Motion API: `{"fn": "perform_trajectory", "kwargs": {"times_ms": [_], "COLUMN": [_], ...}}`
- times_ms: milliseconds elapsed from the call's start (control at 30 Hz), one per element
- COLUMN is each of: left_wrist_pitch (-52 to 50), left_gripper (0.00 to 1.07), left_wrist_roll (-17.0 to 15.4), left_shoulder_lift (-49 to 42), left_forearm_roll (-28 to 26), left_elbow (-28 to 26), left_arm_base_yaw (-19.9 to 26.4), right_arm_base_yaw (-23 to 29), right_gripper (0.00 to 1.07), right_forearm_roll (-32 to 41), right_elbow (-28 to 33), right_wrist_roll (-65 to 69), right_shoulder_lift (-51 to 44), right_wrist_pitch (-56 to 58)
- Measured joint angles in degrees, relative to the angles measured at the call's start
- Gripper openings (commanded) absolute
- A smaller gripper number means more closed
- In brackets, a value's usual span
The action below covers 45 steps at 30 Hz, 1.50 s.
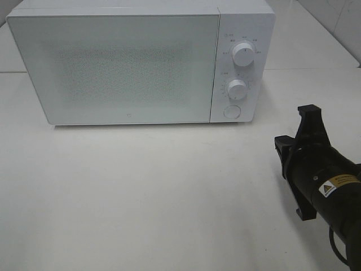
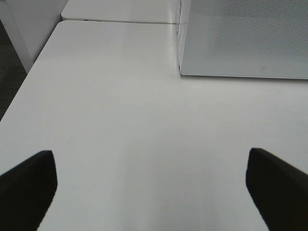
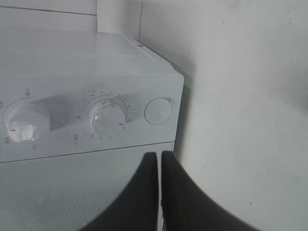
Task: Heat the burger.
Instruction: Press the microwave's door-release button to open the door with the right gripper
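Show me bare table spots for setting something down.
The white table is bare all across the front of the white microwave oven, up to the black right arm. Crowded only at the right, where the right gripper hangs beside the dial panel.

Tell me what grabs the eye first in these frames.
A big white microwave, door shut, fills the back of the table. The black right arm juts in from the near right corner, and the right gripper has its jaws pressed together, pointed at the microwave's control knobs and round button.
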Motion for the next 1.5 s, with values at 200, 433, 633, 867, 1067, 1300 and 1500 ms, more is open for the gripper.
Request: {"fn": "perform_trajectory", "kwargs": {"times_ms": [200,433,633,867,1067,1300,1500], "left_wrist_pitch": [0.00,0.00,0.00,0.00,0.00,0.00,0.00], "left_gripper": [1.00,1.00,1.00,1.00,1.00,1.00,1.00], "left_wrist_roll": [0.00,0.00,0.00,0.00,0.00,0.00,0.00], "left_shoulder_lift": [0.00,0.00,0.00,0.00,0.00,0.00,0.00], "left_forearm_roll": [0.00,0.00,0.00,0.00,0.00,0.00,0.00], "left_elbow": [0.00,0.00,0.00,0.00,0.00,0.00,0.00], "left_arm_base_yaw": [0.00,0.00,0.00,0.00,0.00,0.00,0.00], "right_arm_base_yaw": [0.00,0.00,0.00,-0.17,-2.64,-4.47,-6.76], "right_gripper": [0.00,0.00,0.00,0.00,0.00,0.00,0.00], "right_forearm_roll": [2.18,4.01,4.30,4.41,3.84,3.21,1.72], "right_elbow": [-0.06,-3.44,-5.96,-9.45,-12.83,-16.33,-20.23], "right_wrist_roll": [0.97,1.26,1.26,1.43,1.60,1.43,0.74], "right_shoulder_lift": [0.06,0.46,3.72,7.28,9.68,11.12,14.44], "right_wrist_pitch": [0.00,-0.06,-0.17,-0.17,0.34,2.12,4.76]}}
